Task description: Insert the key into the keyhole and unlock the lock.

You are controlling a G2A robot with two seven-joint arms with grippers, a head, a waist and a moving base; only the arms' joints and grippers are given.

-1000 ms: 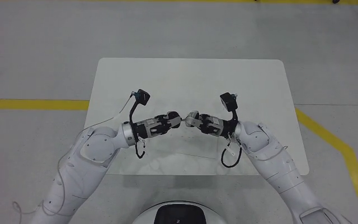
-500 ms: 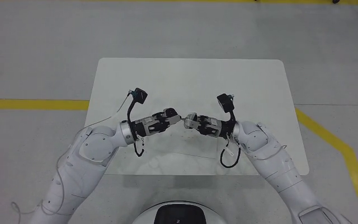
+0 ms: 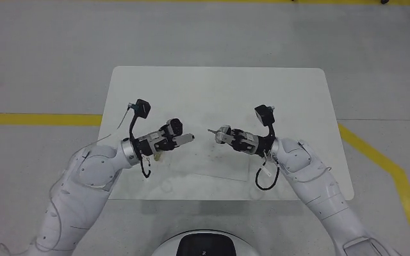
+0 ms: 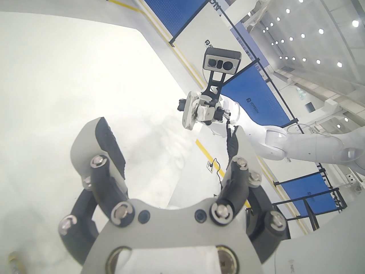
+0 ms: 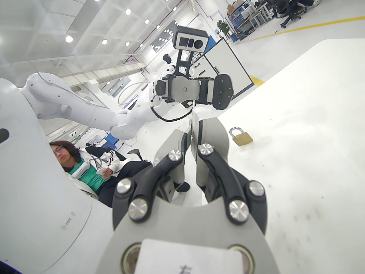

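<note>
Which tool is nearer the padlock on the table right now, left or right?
Left. The left tool hangs open high above the padlock; the right tool, shut on the key, sits farther off.

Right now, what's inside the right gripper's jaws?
A thin metal sliver, likely the key, sticks out past the tips of the shut right gripper. The rest of it is covered by the fingers. The padlock lies on the table beyond, apart.

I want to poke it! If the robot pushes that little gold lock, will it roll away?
Probably not. The lock lies flat on the table and its body looks boxy, so it should slide rather than roll. It looks like metal, so it is likely heavy for its size and won't bend.
</note>
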